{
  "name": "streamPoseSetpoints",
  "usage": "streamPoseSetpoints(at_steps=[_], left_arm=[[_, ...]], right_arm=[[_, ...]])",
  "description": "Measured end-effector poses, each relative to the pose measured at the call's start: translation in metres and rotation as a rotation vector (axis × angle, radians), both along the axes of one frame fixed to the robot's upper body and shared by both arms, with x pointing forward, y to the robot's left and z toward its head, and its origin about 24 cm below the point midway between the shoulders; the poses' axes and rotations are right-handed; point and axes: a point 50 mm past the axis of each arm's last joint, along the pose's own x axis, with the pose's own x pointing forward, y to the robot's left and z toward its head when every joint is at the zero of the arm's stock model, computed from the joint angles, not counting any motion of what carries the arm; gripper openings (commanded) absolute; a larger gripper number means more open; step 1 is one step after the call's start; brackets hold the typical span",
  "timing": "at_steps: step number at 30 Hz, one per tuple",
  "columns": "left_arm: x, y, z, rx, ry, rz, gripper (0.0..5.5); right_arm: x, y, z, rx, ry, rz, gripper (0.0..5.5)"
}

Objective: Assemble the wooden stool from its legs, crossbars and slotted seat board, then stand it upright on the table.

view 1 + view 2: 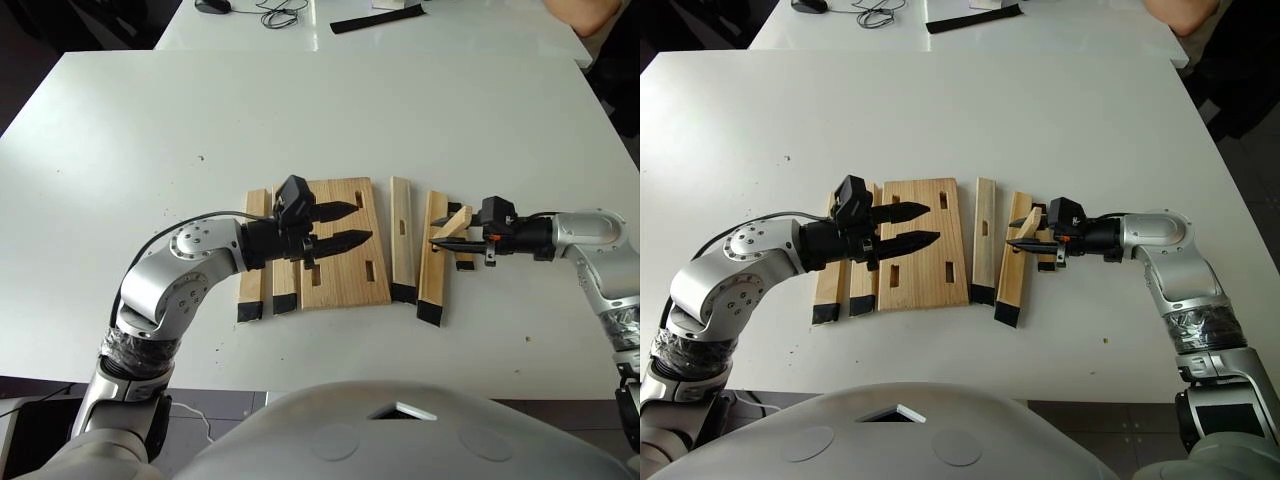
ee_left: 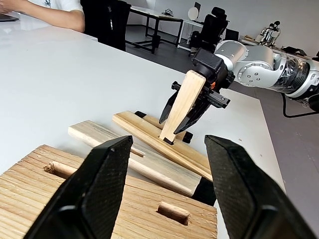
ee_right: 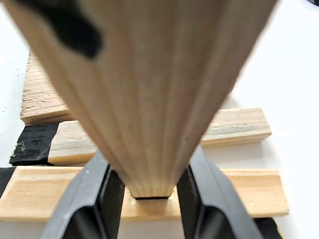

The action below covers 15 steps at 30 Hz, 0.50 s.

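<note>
The slotted seat board (image 1: pixel 345 262) lies flat at the table's middle. Two black-tipped legs (image 1: pixel 253 290) lie along its left side, under my left forearm. Two more legs (image 1: pixel 401 240) (image 1: pixel 434 270) lie to its right. My left gripper (image 1: pixel 362 222) hovers open just over the board, pointing right. My right gripper (image 1: pixel 436 242) is shut on a short crossbar (image 1: pixel 456 219), held tilted. The crossbar's lower end (image 2: pixel 168 135) rests on the rightmost leg. In the right wrist view the crossbar (image 3: pixel 149 74) sits between the dark fingers (image 3: pixel 94 199).
Another short piece (image 1: pixel 466 263) lies under my right gripper, beside the rightmost leg. A second table (image 1: pixel 400 30) behind holds a mouse, cables and a black strip. A person's arm (image 1: pixel 585 15) rests at its far right. White tabletop (image 1: pixel 150 130) spreads around the parts.
</note>
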Motion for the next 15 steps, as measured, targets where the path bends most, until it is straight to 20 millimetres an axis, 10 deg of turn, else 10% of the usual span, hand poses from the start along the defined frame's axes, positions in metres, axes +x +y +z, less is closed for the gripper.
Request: streamPoseSetpoints(at_steps=[15], left_arm=[[0.004, 0.0, 0.001, -0.001, 0.009, -0.01, 2.7]], right_arm=[[-0.009, 0.001, -0.036, -0.033, 0.031, -0.13, 2.42]])
